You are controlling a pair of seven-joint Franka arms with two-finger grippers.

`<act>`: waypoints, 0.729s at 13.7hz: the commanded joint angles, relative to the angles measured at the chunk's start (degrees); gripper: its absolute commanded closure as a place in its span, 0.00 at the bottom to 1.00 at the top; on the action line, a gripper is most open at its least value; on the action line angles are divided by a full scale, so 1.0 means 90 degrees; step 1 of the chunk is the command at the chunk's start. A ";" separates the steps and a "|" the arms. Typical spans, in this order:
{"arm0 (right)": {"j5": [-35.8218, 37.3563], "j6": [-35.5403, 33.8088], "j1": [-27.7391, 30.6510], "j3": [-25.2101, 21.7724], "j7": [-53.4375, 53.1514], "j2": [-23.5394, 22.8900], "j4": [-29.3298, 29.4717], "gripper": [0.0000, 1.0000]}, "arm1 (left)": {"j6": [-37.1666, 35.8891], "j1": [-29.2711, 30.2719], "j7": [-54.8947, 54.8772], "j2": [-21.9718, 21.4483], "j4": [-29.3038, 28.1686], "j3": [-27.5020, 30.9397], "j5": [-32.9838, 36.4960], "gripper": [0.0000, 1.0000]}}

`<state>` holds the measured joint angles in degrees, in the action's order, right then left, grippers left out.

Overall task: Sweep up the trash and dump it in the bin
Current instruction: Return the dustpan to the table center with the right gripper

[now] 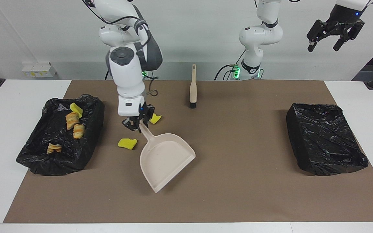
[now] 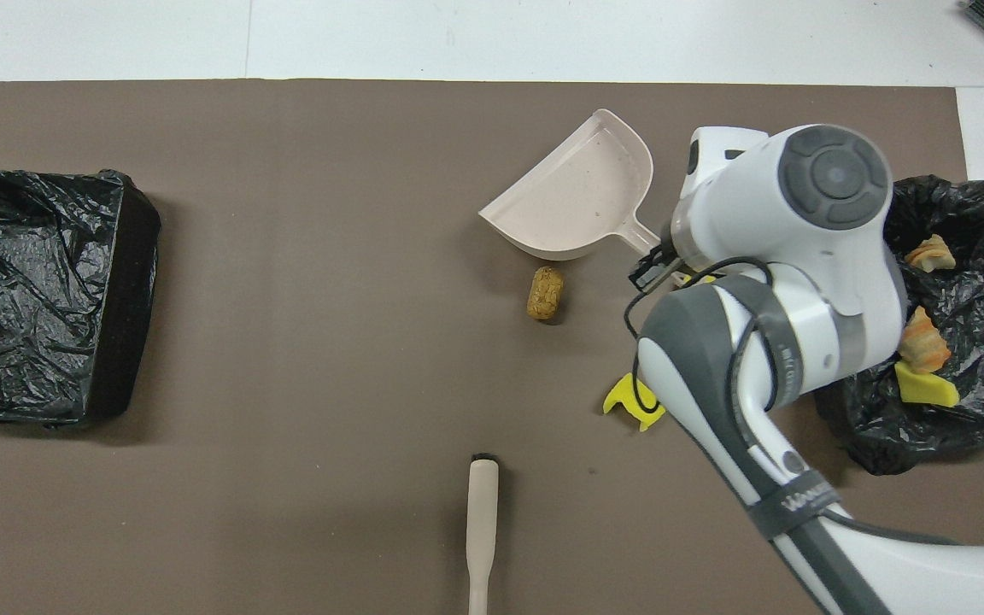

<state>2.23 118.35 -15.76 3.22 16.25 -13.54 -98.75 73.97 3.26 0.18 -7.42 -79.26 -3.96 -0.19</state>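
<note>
My right gripper (image 1: 139, 124) is shut on the handle of the beige dustpan (image 1: 165, 158), which hangs tilted and empty just above the brown mat. In the overhead view the dustpan (image 2: 577, 196) has its curved side beside a golden-brown lump of trash (image 2: 546, 293); the pan hides that lump in the facing view. One yellow chunk (image 1: 127, 143) lies on the mat between the pan's handle and the lined bin (image 1: 60, 161). Another yellow chunk (image 1: 155, 118) lies partly hidden by the gripper. The bin holds pastry lumps (image 1: 72, 120) and a yellow chunk (image 1: 76, 109). My left gripper (image 1: 333, 32) waits open, raised high.
A beige hand brush (image 1: 193, 87) lies on the mat near the robots, midway between the arms. A second black-lined bin (image 1: 325, 139) stands at the left arm's end of the table. White table (image 1: 11, 97) borders the mat.
</note>
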 commanded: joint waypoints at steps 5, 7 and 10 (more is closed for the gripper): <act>-0.0043 0.0813 -0.1323 -0.0026 -0.3734 -0.0603 0.0132 1.00 | -0.0036 0.0039 0.0068 -0.0162 -0.0178 0.0069 0.0070 0.00; -0.0043 0.0853 -0.1773 -0.0036 -0.4711 -0.0916 0.0376 1.00 | -0.0045 0.0039 0.0068 -0.0162 -0.0178 0.0069 0.0070 0.00; -0.0043 0.1273 -0.2018 -0.0036 -0.6138 -0.1063 0.0125 1.00 | -0.0045 0.0039 0.0068 -0.0162 -0.0178 0.0069 0.0070 0.00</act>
<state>2.26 128.27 -33.85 3.19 -34.34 -22.00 -97.42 73.90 3.37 0.33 -7.44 -79.29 -3.29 -0.19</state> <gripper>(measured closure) 0.665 0.000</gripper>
